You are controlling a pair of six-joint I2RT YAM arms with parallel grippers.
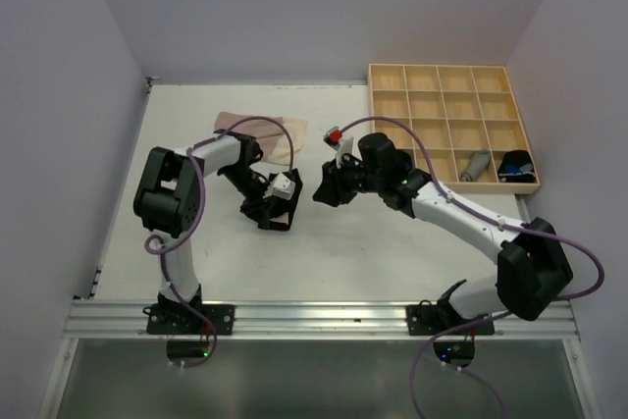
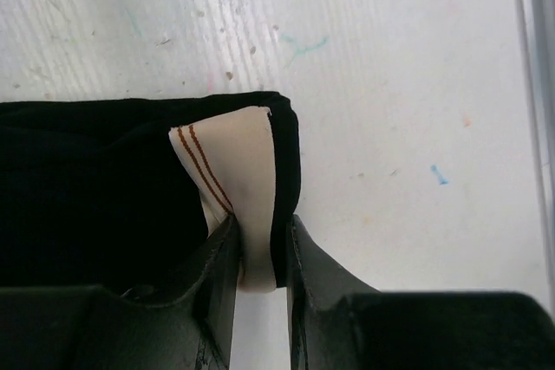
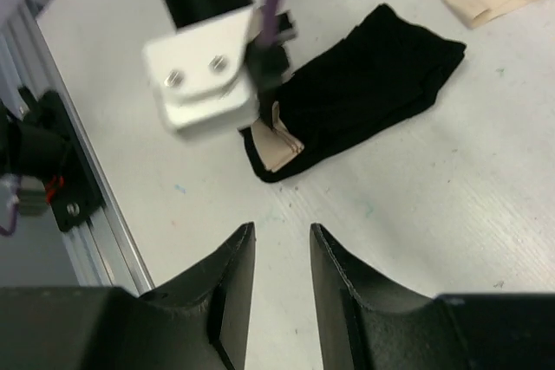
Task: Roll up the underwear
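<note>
Pinching black underwear (image 3: pixel 364 93), left claw (image 2: pixel 262 240), right claw (image 3: pixel 282 244) parted

- Robot lab test cell: plain white walls (image 1: pixel 69 95) box in a white table (image 1: pixel 353 262).
- Left arm (image 1: pixel 162 198) and right arm (image 1: pixel 471 223) sit bolted to an aluminium rail (image 1: pixel 314 317).
- Ink scribbles (image 2: pixel 303 43) mark the tabletop.

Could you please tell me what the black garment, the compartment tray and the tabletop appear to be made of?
The black underwear looks like thin, soft, matte cloth with a beige inner side; its corner folds limply where the left gripper pinches it. The tray looks like pale, probably unvarnished wood. The table seems a hard white board, scuffed and streaked.
</note>
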